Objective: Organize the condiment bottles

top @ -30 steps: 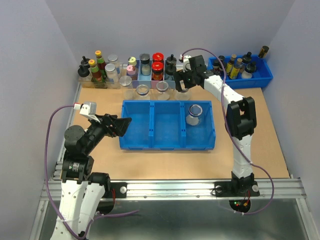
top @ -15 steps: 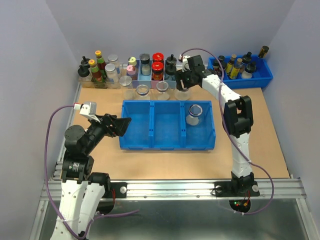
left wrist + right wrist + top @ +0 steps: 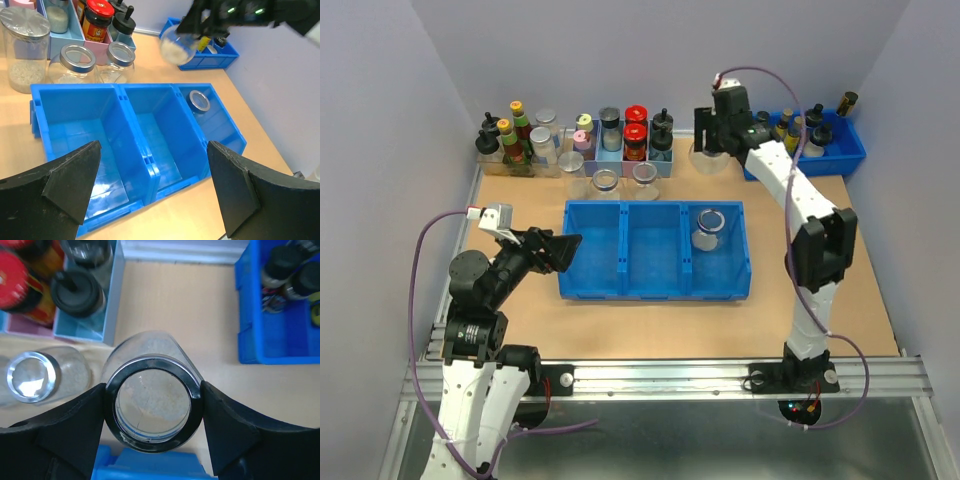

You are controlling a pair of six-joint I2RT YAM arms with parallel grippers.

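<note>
You cannot read any text, number or brand in these views. The dark paper label on the red-lidded glass jar (image 3: 96, 26) in the pale organiser carries print, but it is too blurred to make out. The yellow labels on the small dark bottles (image 3: 790, 130) in the small blue plastic bin (image 3: 850, 158) at the back of the counter are too small to read.
</note>
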